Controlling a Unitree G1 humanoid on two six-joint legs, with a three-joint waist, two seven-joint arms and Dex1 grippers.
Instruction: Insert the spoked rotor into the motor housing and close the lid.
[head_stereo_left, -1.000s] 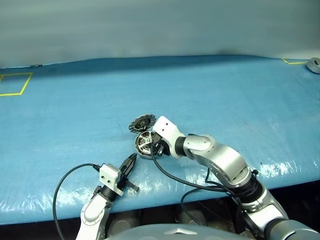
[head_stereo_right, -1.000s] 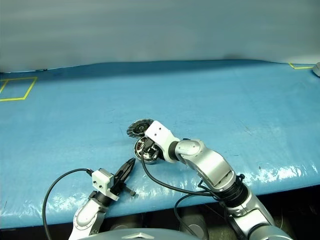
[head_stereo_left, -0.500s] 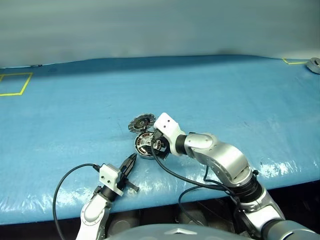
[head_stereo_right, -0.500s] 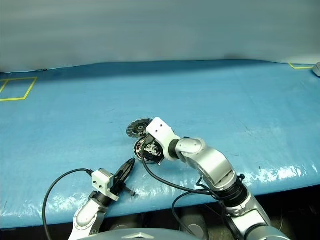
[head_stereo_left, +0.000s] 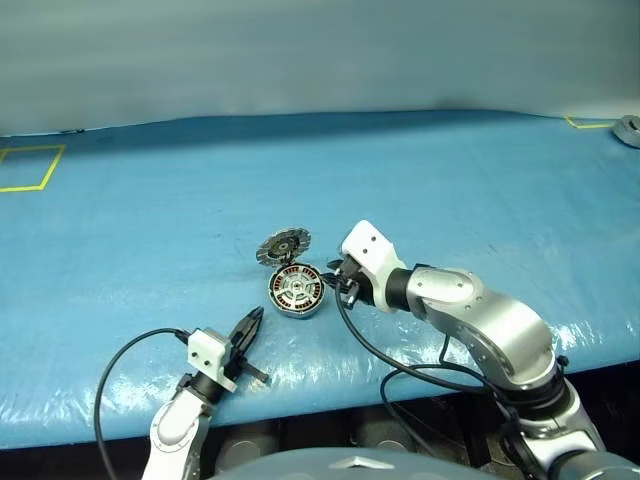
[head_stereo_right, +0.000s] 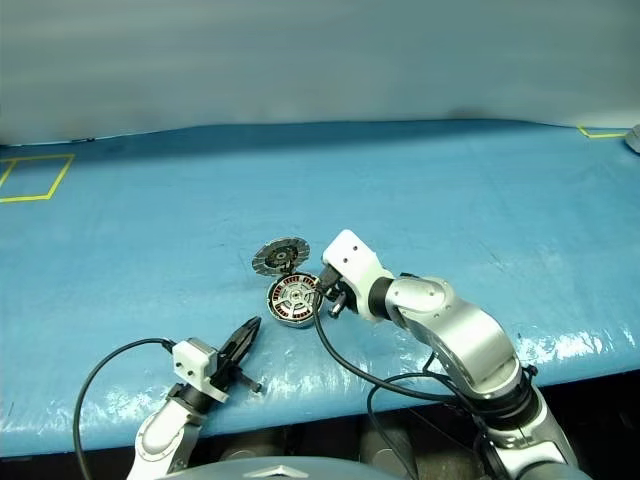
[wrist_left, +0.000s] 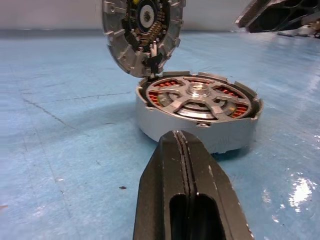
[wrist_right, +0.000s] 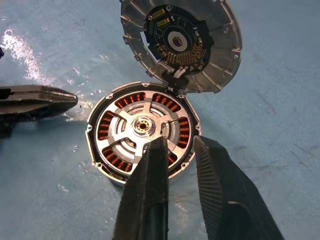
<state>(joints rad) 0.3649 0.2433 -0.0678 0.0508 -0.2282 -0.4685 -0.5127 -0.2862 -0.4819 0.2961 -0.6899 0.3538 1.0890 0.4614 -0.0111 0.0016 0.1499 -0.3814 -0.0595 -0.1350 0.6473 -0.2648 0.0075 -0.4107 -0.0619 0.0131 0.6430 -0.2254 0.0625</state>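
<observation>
The motor housing sits on the blue table, copper windings showing, and the spoked rotor lies seated inside it. The lid stands tilted up at the housing's far edge with its circuit side showing, joined to it by short wires. My right gripper hovers just right of the housing, its fingers a narrow gap apart with nothing between them. My left gripper is shut and empty, pointing at the housing from the near side, a short way off.
A yellow tape square marks the table's far left. A grey object lies by a yellow corner mark at the far right. The table's front edge runs just behind my left gripper, and a black cable loops there.
My right gripper has drawn back to the right off the housing, leaving the rotor uncovered inside it. My left gripper has shifted a little to the left.
</observation>
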